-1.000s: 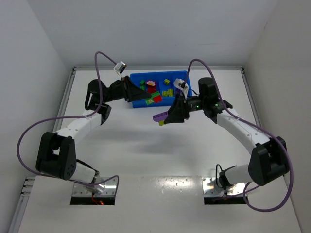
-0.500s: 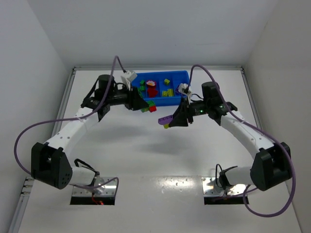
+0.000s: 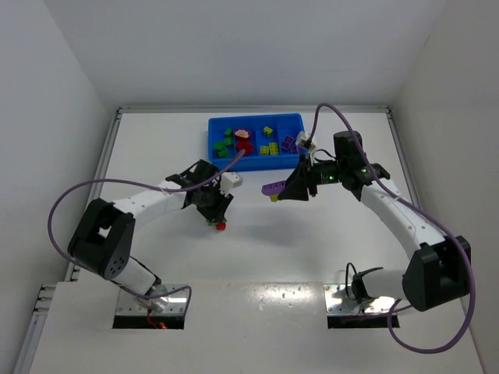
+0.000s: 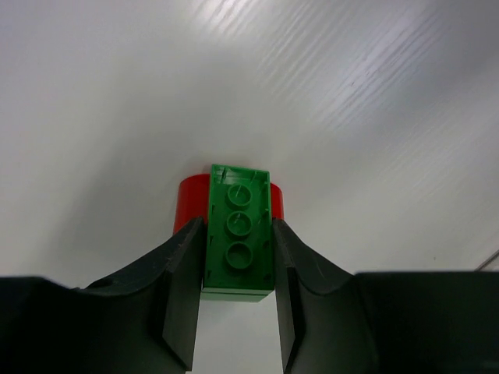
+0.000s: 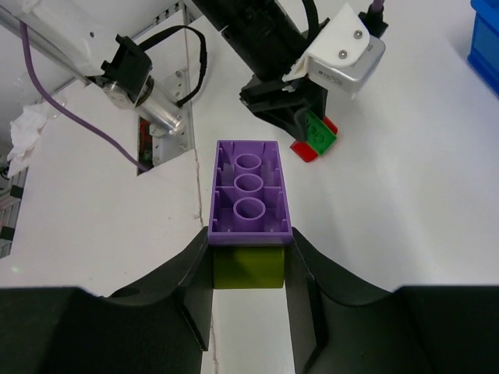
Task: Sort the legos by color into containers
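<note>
While clamped, green-red clump [image 4: 236, 226] perhaps touches table [image 4: 351, 93]

White left arm [image 3: 148, 204], white right arm [image 3: 398, 218], big round black joints [image 3: 101, 245], long purple cables [image 3: 51, 224] looping off each, black fingers [image 4: 183, 288], white wrist camera box [image 5: 343, 51], shiny metal base plates [image 3: 178, 300].
</note>
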### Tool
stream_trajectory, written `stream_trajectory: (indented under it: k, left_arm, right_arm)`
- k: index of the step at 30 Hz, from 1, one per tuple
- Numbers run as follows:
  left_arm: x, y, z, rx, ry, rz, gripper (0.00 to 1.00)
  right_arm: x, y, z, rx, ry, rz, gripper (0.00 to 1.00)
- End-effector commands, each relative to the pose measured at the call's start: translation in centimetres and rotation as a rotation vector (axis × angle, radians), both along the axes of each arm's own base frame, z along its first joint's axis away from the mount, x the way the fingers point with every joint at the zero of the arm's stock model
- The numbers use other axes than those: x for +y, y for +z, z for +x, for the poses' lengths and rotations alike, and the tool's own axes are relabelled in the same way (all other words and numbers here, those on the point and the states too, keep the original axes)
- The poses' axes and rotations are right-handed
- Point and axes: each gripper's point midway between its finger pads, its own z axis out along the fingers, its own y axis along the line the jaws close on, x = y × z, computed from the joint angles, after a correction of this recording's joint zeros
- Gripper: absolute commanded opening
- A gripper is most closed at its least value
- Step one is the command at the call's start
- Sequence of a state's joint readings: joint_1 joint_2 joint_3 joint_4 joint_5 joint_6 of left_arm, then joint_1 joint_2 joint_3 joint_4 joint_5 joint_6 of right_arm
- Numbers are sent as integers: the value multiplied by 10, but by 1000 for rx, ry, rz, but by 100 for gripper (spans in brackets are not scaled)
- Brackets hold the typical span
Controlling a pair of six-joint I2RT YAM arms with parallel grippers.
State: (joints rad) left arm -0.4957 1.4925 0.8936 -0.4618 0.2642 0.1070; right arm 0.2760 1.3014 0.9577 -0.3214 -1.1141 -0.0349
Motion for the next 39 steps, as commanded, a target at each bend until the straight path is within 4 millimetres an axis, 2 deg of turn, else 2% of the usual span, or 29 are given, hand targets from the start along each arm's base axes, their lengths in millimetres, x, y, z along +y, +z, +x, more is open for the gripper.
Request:
stream_trajectory:
  k: [1, 3, 6, 7, 9, 10, 11, 13, 17, 21, 22, 25, 27, 29, 30, 31, 33, 34, 39]
  left_arm:
    - [-3, -8, 8, -39, -41, 47, 0]
    - [-9, -18, 5, -13, -61, 61, 5]
    - [-16, -15, 9, -15, -63, 55, 21]
    - [-20, -15, 10, -8, -71, 41, 32]
    - [-23, -14, 8, 1, -81, 25, 46]
    - [-26, -11, 6, 3, -92, 2, 66]
    - [-29, -6, 5, -2, -101, -17, 71]
    - [-33, 5, 3, 9, -114, -87, 77]
    - [-36, 43, 9, -33, -124, -223, 78]
    - [-41, 116, 24, -143, -163, -371, 79]
    - [-40, 125, 19, -124, -197, -407, 79]
    - [-37, 160, 22, -149, -247, -465, 78]
    - [-43, 179, 10, -142, -333, -535, 78]
    - [-46, 190, 0, -127, -416, -553, 78]
    - [-51, 190, -5, -93, -452, -573, 78]
    - [-55, 200, -6, -103, -488, -579, 78]
    - [-60, 199, -25, -46, -571, -587, 78]
    - [-63, 200, -26, -33, -591, -591, 78]
    - [-77, 200, -53, 43, -690, -591, 78]
  right_arm:
    - [-1, 23, 7, -99, 2, 25, 2]
    - [-2, 20, 6, -90, 2, 23, 2]
    - [-2, 20, 6, -90, 2, 23, 2]
    - [-1, 21, 4, -88, 9, 28, 2]
    - [-2, 23, 3, -97, 9, 31, 2]
    - [-2, 20, 2, -89, 9, 28, 2]
    - [-2, 20, 2, -88, 9, 28, 2]
    - [-2, 17, 1, -88, 11, 25, 2]
    - [-3, 15, -2, -80, 11, 23, 2]
    - [-4, 11, -3, -78, 14, 20, 2]
    - [-4, 11, -3, -78, 14, 20, 2]
    - [-4, 7, -9, -57, 30, 28, 2]
    - [-1, 6, -12, -65, 52, 36, 2]
    - [1, 1, -17, -57, 77, 33, 2]
    - [1, 1, -17, -70, 80, 33, 2]
    - [2, -4, -22, -42, 100, 28, 2]
    - [2, -2, -19, -76, 116, 19, 2]
    - [1, -7, -24, -45, 126, 15, 2]
    - [8, -10, -25, -38, 164, 4, 2]
